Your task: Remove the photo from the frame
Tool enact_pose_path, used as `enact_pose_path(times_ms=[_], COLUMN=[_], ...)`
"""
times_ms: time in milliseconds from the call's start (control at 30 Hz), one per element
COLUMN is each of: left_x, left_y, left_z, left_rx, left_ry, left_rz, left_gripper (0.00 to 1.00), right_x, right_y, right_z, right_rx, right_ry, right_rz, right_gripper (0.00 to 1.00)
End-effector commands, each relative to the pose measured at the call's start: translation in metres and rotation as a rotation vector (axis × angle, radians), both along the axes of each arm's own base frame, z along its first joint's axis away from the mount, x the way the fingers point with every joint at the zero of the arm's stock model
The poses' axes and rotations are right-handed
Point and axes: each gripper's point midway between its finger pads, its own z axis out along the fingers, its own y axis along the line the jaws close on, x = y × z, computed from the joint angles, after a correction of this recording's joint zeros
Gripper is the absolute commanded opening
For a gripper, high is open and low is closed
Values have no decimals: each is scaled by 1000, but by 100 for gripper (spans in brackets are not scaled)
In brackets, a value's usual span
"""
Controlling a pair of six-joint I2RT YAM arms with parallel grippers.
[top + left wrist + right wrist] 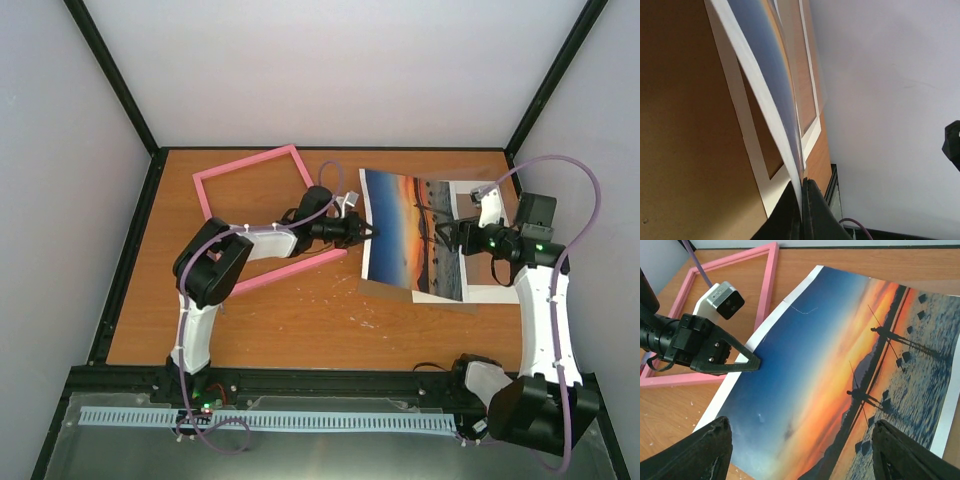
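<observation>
The photo [412,232], a sunset print with a white margin, lies right of centre with its left edge raised. My left gripper [366,230] is shut on that left margin. In the left wrist view its black fingertips [812,210] pinch the photo's [762,75] thin edge. My right gripper [450,237] is open over the photo's right part. In the right wrist view its fingers [705,450] stand wide apart above the photo [840,365], and the left gripper [742,363] grips the margin. The empty pink frame [262,215] lies at the left under my left arm, and also shows in the right wrist view [767,287].
A white mat [492,292] lies under the photo at the right, and shows in the left wrist view [737,107] with brown board inside its openings. A brown board edge [378,288] shows below the photo. Black rails [130,250] and white walls bound the table.
</observation>
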Motion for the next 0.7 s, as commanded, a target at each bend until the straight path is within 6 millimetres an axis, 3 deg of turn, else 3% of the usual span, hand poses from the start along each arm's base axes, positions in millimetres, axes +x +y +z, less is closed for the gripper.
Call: enact_pose_path(times_ms=[0,200,500,667], left_x=[-5,-12,-15,-16], left_y=[-13,-20,-20,-15], left_z=[19,-19,-46,-59], left_rx=[-94,-58,-8,45], left_ry=[-43,49,97,109], left_rz=[-14,-5,22,34], left_gripper=[1,1,6,21], right_x=[9,10,9,8], right_y=[-3,-4,-3,-3], right_z=[-10,-53,-62,-64], right_rx=[-43,-63,-54,-56], right_ry=[-51,22,38,42], right_rz=[36,68,80,82], right_gripper=[74,74,74,74])
